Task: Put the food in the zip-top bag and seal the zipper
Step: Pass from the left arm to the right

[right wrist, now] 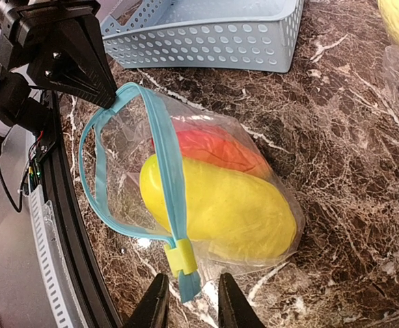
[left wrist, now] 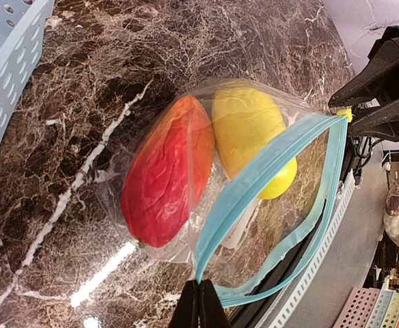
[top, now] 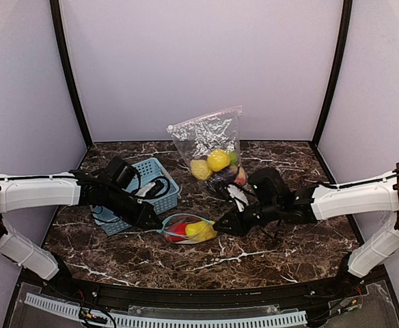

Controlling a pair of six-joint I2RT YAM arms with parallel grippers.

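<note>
The zip-top bag [top: 189, 230] lies on its side near the middle of the dark marble table [top: 268, 253], between the two arms, with a red piece [left wrist: 165, 178] and a yellow lemon [right wrist: 220, 208] inside it, pressed side by side. Its blue zipper [left wrist: 254, 181] gapes in a wide loop. The left gripper [left wrist: 199, 304] is clenched on one end of that zipper, fingers pressed flat together on the strip. At the other end, the right gripper [right wrist: 193, 290] has its fingers narrowly apart around the zipper's tail just past the yellow slider [right wrist: 181, 258]; the tail appears clear of both pads, though the gap is slim. The light-blue basket [right wrist: 206, 34] sits just behind. A second bag [top: 206, 133] holding more food stands at the back.
</note>
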